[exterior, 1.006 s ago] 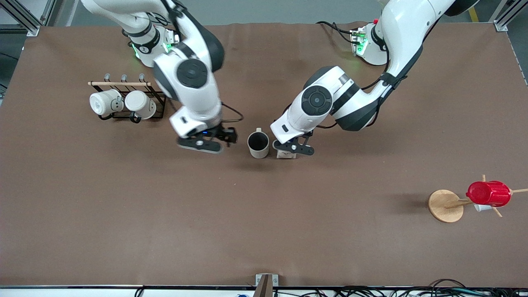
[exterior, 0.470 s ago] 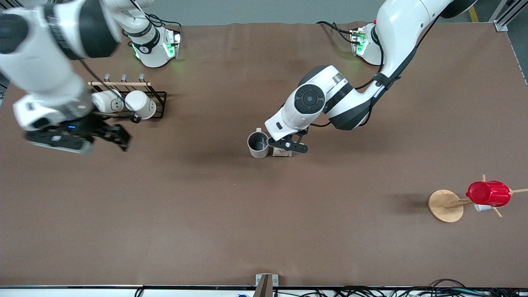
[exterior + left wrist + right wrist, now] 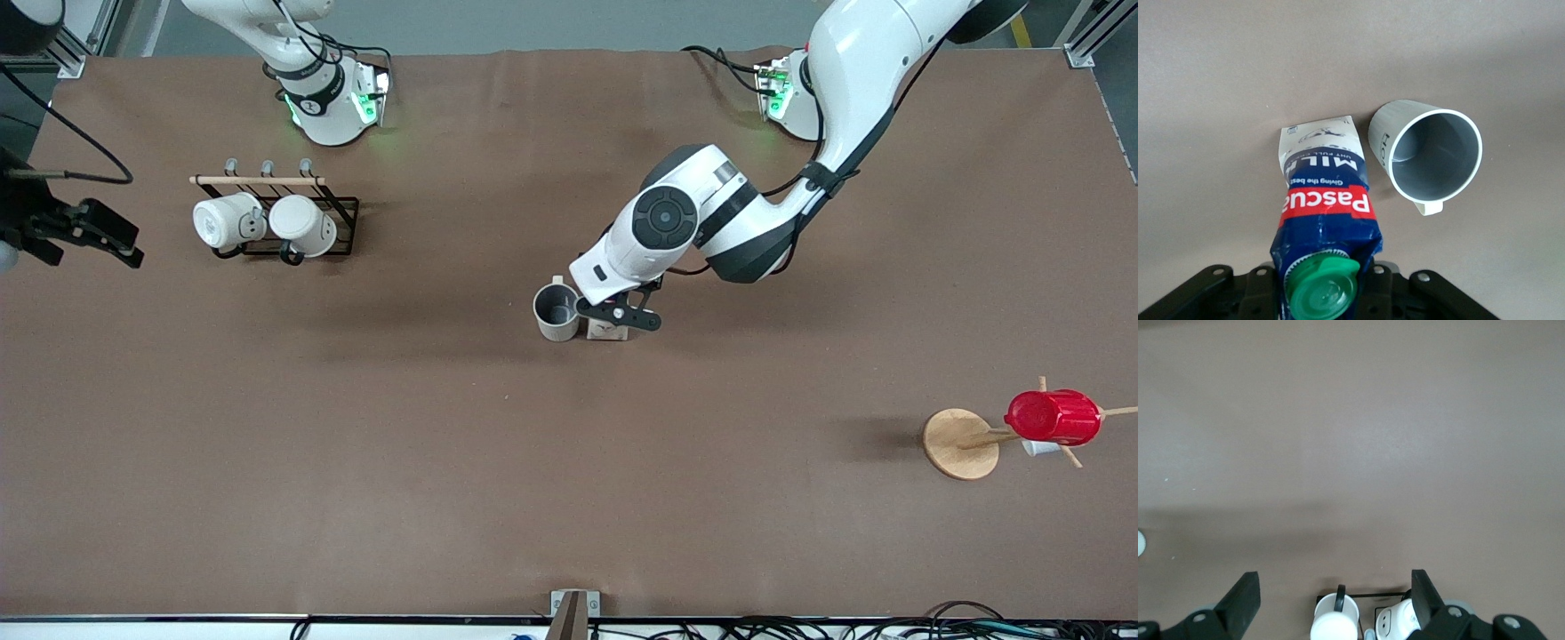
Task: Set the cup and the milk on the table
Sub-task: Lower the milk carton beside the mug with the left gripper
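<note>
Left gripper (image 3: 620, 313) is closed on the milk (image 3: 1325, 213), which stands on the table (image 3: 569, 462) just beside the upright cup (image 3: 556, 312), on the side toward the left arm's end. Right gripper (image 3: 84, 233), fingers spread wide and empty, hangs over the right arm's end of the table beside a black rack (image 3: 342, 218) holding two white mugs (image 3: 227, 220); a red cup (image 3: 1053, 417) hangs on a wooden stand (image 3: 958, 444) well apart.

cup (image 3: 557, 312) tight beside milk (image 3: 1325, 212)

The brown surface (image 3: 569, 462) carries the cup (image 3: 556, 312) and milk (image 3: 607, 331) side by side mid-table, a black rack (image 3: 342, 233) of white mugs (image 3: 265, 222), and a round wooden base (image 3: 958, 444).
</note>
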### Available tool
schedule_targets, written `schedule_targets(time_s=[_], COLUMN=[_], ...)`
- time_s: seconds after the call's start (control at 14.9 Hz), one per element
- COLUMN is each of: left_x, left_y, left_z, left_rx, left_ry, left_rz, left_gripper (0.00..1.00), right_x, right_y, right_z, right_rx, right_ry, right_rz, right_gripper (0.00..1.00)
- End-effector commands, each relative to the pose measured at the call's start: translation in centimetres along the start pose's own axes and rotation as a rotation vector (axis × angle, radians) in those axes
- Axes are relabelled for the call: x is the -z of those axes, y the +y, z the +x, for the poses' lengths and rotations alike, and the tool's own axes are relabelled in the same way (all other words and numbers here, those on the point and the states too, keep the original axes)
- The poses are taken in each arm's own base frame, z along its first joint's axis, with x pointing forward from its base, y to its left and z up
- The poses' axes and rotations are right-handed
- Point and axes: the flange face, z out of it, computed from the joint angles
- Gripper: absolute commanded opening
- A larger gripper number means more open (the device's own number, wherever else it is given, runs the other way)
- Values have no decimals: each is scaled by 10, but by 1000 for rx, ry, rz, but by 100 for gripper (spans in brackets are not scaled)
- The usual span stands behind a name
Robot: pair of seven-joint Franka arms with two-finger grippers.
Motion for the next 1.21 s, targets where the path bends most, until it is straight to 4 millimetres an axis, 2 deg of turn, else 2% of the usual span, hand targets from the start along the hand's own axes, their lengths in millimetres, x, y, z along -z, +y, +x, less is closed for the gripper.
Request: schedule_targets(time_s=[0.0,0.13,0.27,0.34,0.54,0.67,0.87,1.07,1.14], left_x=[3,3,4,7,19,42,91,146,166], left_y=[7,9,8,9,6,4,-7,-49,-75], left_z=[1,0,1,1,4,7,5,8,13], left_rx=[-25,-25,-22,-24,-11,3,23,40,60], left_ry=[19,17,20,24,42,73,153,256,290], left_rz=[8,7,7,6,-1,-12,7,74,101], left_gripper=[29,31,47,51,78,100,100,100,100], right_x=[-4,-5,-7,-7,-7,-10,-11,-12,-12], right_y=[-7,-9,-10,-11,-11,-12,-16,-16,-15], right_z=[4,5,5,4,4,2,2,2,2], right_rx=[-29,-27,-24,-23,-23,-27,-53,-53,-55], right_ry=[-5,-6,-12,-15,-20,-29,-31,-34,-34], right_rz=[17,17,17,17,16,16,17,17,17], right_gripper=[100,100,100,100,100,100,100,100,100])
